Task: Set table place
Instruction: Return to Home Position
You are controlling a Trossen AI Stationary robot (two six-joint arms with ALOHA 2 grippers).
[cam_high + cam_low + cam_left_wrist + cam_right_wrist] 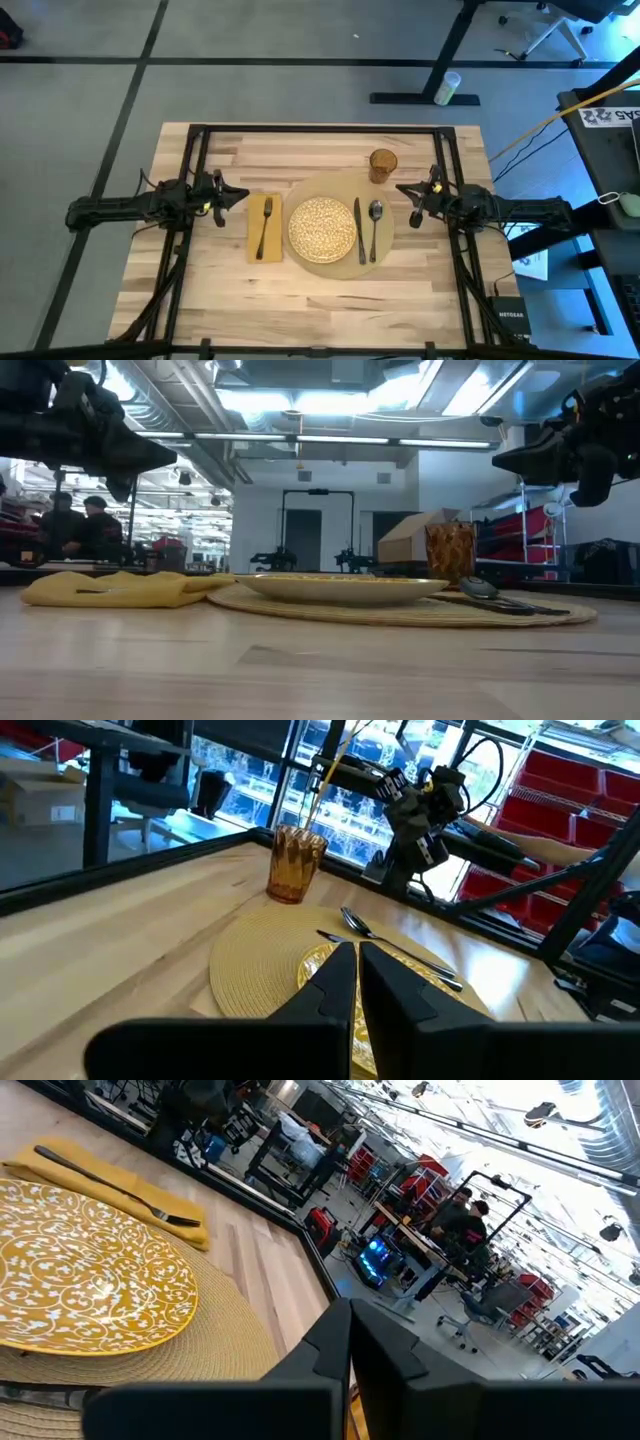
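Mat point(322, 188) lies between the arms; left gripper point(240, 194) and right gripper point(404, 190) flank it – both raised, clenched on nothing

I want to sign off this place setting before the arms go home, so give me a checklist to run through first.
1. Plate centred on the mat: ok.
2. Fork lying along the napkin, left of the mat: ok.
3. Knife and spoon side by side on the mat, right of the plate: ok.
4. Cup upright at the mat's upper-right edge in the high view: ok.
5. Left gripper and right gripper shut, holding nothing: ok.
6. Both grippers raised above the table, touching no item: ok.
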